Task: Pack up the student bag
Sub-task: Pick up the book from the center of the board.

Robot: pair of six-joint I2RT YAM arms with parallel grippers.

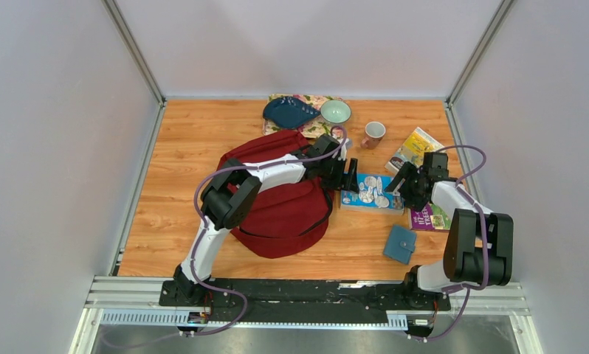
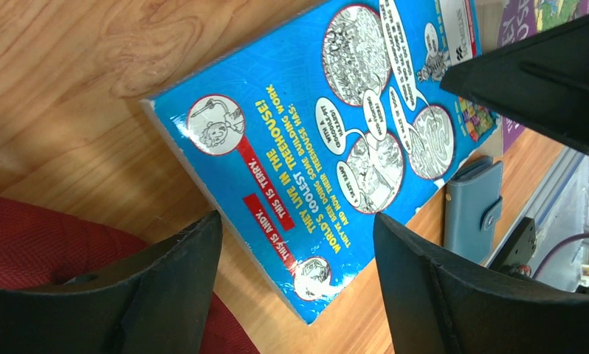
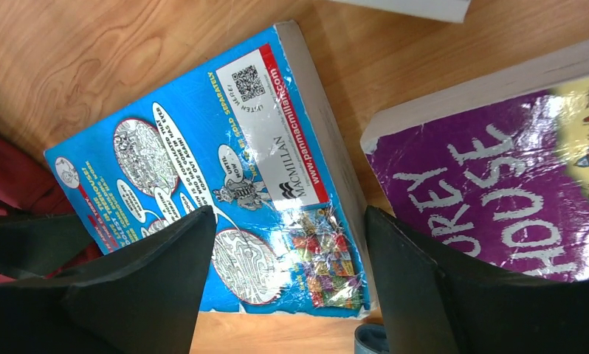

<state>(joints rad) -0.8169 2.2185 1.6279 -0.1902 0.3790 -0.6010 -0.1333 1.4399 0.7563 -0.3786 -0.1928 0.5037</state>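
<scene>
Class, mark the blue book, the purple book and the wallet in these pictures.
Blue book (image 2: pixel 314 169), left wrist view, middle of the cover.
Purple book (image 3: pixel 498 199), right wrist view, on the cover.
Wallet (image 1: pixel 400 244), top view, centre of its front.

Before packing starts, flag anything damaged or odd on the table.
The blue book has a crinkled, scuffed patch of cover at the corner nearest the purple book. Nothing is spilled, and nothing else stands out.

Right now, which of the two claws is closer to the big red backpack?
Left. The left gripper hovers just off the right edge of the student bag, at one end of the blue book. The right gripper is at the book's other end, farther from the bag.
</scene>
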